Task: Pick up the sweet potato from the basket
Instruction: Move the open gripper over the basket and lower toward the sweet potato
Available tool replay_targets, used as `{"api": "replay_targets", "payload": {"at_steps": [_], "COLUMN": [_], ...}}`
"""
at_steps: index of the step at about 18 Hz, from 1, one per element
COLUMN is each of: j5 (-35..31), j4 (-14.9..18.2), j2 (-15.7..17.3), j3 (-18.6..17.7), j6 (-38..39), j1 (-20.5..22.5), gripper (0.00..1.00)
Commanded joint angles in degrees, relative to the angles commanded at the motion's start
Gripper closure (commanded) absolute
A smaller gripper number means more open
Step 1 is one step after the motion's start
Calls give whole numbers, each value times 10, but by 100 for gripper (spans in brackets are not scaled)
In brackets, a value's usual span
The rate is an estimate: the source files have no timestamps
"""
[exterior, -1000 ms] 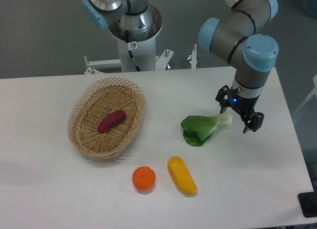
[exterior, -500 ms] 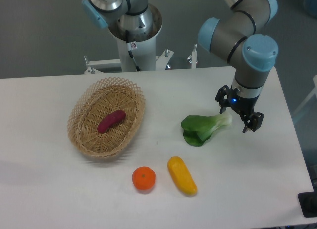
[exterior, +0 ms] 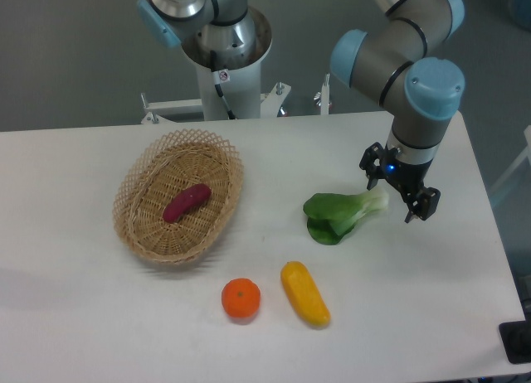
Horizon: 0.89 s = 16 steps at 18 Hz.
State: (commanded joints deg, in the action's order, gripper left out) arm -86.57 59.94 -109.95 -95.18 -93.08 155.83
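Observation:
The sweet potato [exterior: 187,202], a slim reddish-purple piece, lies slantwise in the middle of the oval wicker basket [exterior: 139,234] on the left half of the table. My gripper [exterior: 398,194] hangs far to the right of the basket, well above the table, by the white stalk end of a green leafy vegetable [exterior: 340,215]. Its two dark fingers stand apart, open, with nothing gripped between them.
An orange round fruit [exterior: 241,299] and a fatter yellow vegetable [exterior: 304,293] lie near the front edge, below the basket and the greens. A second robot's white base [exterior: 224,60] stands behind the table's far edge.

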Motion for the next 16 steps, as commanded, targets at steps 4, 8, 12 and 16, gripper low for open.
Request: {"api": "replay_targets", "payload": {"at_steps": [4,8,12,16], "j5": [3,4,6,5], "j4": [-1,-1,0,1], "j2": [10,13,29,40], "j3": [-22,-25,-44,-62], "j6": [5,67,97,127], "j1": [-22,-67,-106,-161], "gripper": [0,0,0,0]}}
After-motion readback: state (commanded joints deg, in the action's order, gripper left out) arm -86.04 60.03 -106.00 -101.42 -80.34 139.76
